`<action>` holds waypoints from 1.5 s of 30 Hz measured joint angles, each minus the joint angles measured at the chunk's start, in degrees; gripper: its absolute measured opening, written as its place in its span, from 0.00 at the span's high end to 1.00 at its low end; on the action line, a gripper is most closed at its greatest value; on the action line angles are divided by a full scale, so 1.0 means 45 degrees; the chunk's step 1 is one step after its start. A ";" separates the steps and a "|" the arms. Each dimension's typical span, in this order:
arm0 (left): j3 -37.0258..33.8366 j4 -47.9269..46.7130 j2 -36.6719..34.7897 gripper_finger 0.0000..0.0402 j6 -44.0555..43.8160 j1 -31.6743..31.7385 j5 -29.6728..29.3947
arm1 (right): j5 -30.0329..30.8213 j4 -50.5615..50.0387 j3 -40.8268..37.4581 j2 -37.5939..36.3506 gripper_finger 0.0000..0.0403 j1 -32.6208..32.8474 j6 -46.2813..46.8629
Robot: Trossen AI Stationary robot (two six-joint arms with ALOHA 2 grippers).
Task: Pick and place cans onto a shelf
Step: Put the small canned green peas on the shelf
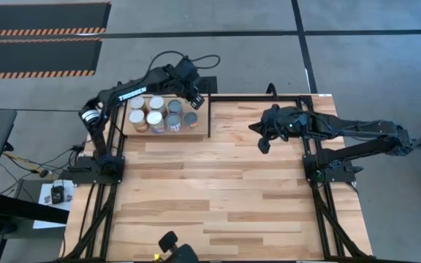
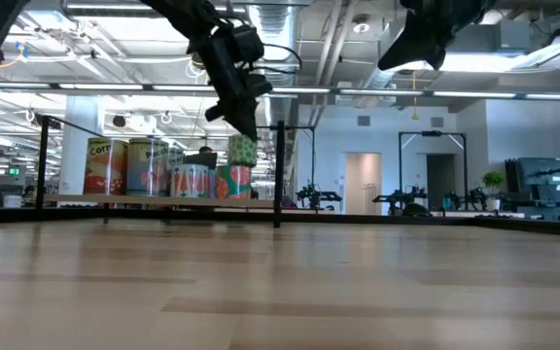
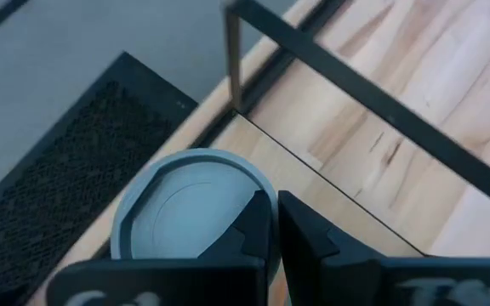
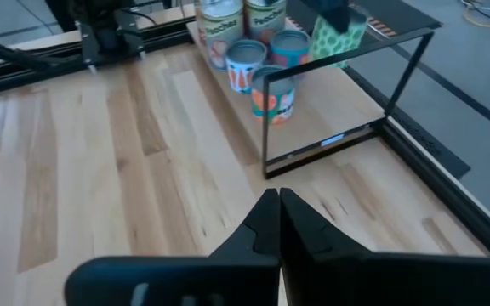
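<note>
The shelf (image 1: pixel 209 117), a light board in a thin black rod frame, stands at the table's far left. Several cans (image 1: pixel 156 120) stand on it in rows, silver, white and grey tops up. A green-patterned can (image 4: pixel 340 34) with a bluish-grey top (image 3: pixel 185 204) is at the shelf's far right corner. In the low view this can (image 2: pixel 242 149) shows higher than its neighbours; what it rests on is hidden. My left gripper (image 1: pixel 194 101) is shut right above it. My right gripper (image 1: pixel 263 144) is shut, in the air over the table's far right. My left gripper's shut fingers (image 3: pixel 258 229) slant down from above over the rim of the green can's top (image 3: pixel 245 191). Whether they touch the can I cannot tell.
Bare plank tabletop (image 1: pixel 218 190) spreads between the two arms and toward the near edge. A black rod rail (image 1: pixel 254 97) runs along the far edge beside the shelf. A dark object (image 1: pixel 174 245) sits at the near edge. Black mats (image 1: pixel 42 44) lie on the floor beyond.
</note>
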 joint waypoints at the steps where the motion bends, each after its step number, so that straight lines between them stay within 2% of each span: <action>1: 0.0000 0.0005 0.0129 1.00 0.0008 -0.0010 0.0037 | 0.0000 -0.0001 0.0000 0.0000 0.97 -0.0058 0.0002; 12: 0.0000 0.0230 0.1086 1.00 -0.0040 -0.0003 0.0275 | 0.0005 -0.0005 0.0000 0.0000 0.97 -0.0434 -0.0029; 19: -0.0261 0.0557 0.1088 1.00 -0.0088 0.0120 0.0239 | 0.0000 -0.0010 0.0000 0.0000 0.97 -0.0429 -0.0029; 26: -0.1216 0.1148 0.1083 1.00 -0.0320 0.0130 0.0321 | 0.0000 -0.0062 0.0000 0.0000 0.97 -0.0429 -0.0029; 39: -0.1234 0.1384 0.1083 1.00 -0.0409 0.0130 0.0655 | -0.0002 -0.0112 0.0000 0.0000 0.97 -0.0429 -0.0044; 45: -0.1239 0.1380 0.1078 0.95 -0.0613 0.0111 0.0558 | -0.0005 -0.0117 0.0000 0.0000 0.97 -0.0429 -0.0112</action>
